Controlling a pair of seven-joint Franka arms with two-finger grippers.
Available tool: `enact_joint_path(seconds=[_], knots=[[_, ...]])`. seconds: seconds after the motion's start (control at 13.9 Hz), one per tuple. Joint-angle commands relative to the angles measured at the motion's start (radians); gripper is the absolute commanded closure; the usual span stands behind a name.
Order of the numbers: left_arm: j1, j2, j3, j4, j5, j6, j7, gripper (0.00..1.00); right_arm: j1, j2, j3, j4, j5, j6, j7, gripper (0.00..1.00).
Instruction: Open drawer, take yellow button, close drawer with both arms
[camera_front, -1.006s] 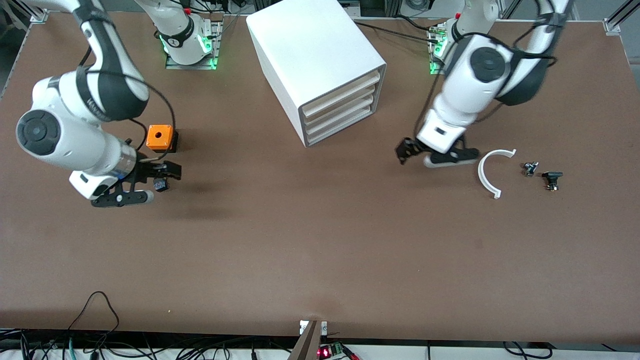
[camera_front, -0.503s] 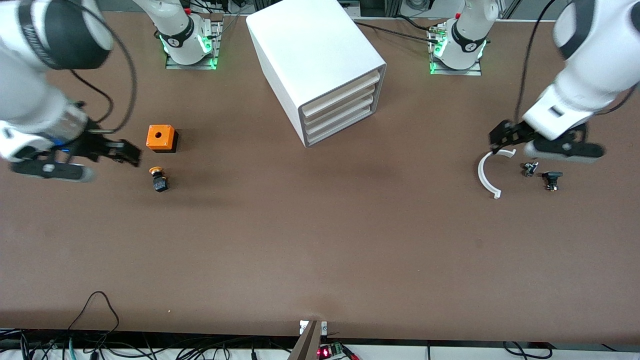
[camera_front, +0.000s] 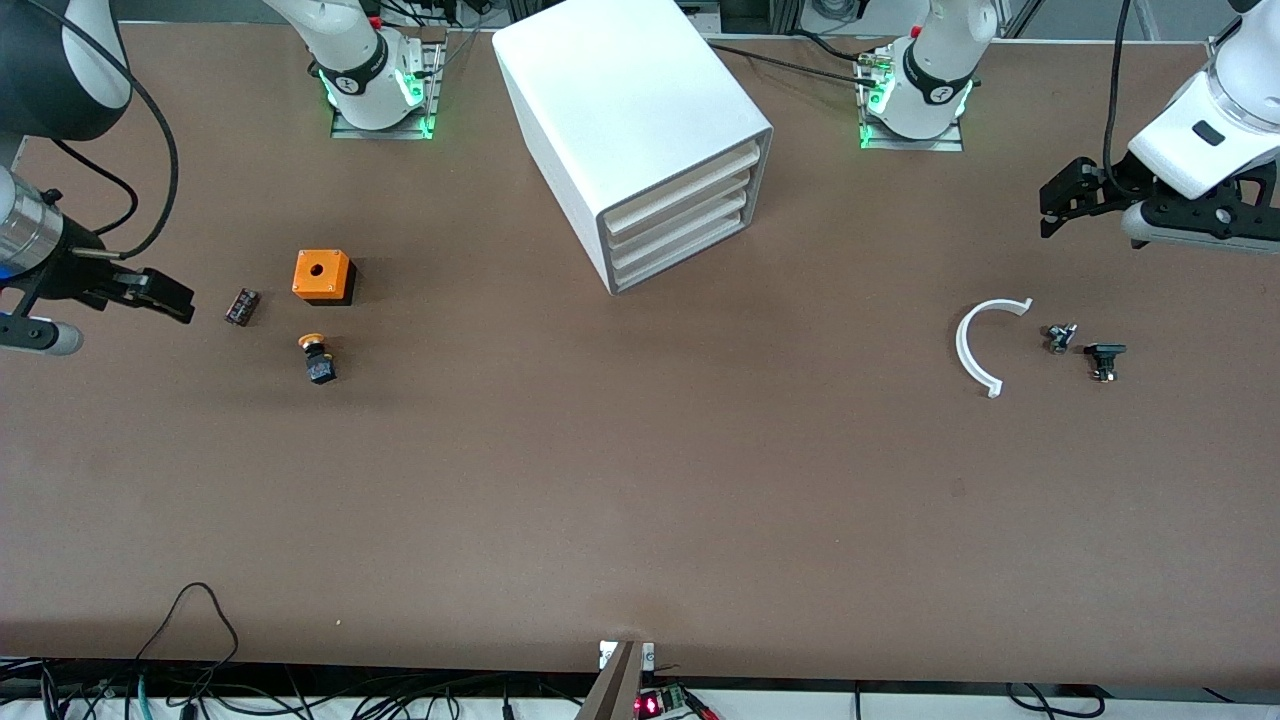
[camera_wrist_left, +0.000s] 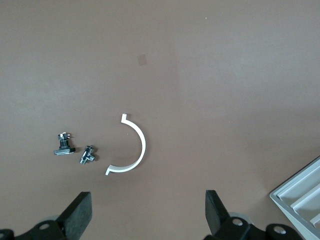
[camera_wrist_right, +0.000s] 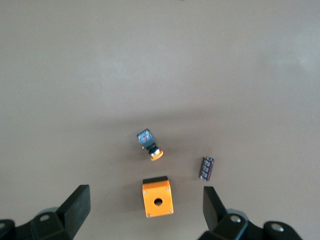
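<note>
The button (camera_front: 318, 360) lay on its side on the table (camera_front: 640, 500), toward the right arm's end, its orange cap pointing at the orange cube (camera_front: 322, 276) just beside it and farther from the front camera. In the right wrist view the button (camera_wrist_right: 149, 144) showed a bluish face on its black body, with the cube (camera_wrist_right: 158, 197) and a small dark ribbed block (camera_wrist_right: 207, 168) near it. The block (camera_front: 241, 305) lay beside the cube, nearer the table's end.

The drawer (camera_front: 690, 177), the uppermost of 4 in the white cabinet (camera_front: 620, 110), sat pushed in, flush with the 3 below it.

The right gripper (camera_front: 160, 293) hung above the table at the right arm's end, clear of the block, its 2 fingers (camera_wrist_right: 75, 207) spread wide with nothing between them.

The left gripper (camera_front: 1062, 200) hung over the table at the left arm's end, its fingers (camera_wrist_left: 77, 215) also spread wide and empty. Below it on the table lay a white curved strip (camera_front: 978, 345), a small metal part (camera_front: 1059, 337) and a small black part (camera_front: 1103, 358), each apart from the others.
</note>
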Motion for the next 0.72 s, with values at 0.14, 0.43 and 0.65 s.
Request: enact_joint_path(seconds=[0.14,0.43,0.65], knots=[[0.000,0.049,0.000,0.057,0.009,-0.035,0.023,0.00,0.012,-0.041,-0.063,-0.042,0.007,-0.070,-0.117,0.00],[0.015,0.051,0.002,0.059,0.008,-0.033,0.023,0.00,0.015,-0.104,-0.066,-0.108,0.009,-0.061,-0.180,0.00],[0.015,0.051,0.002,0.059,-0.009,-0.033,0.023,0.00,0.015,-0.150,-0.050,-0.169,0.009,-0.026,-0.151,0.00]])
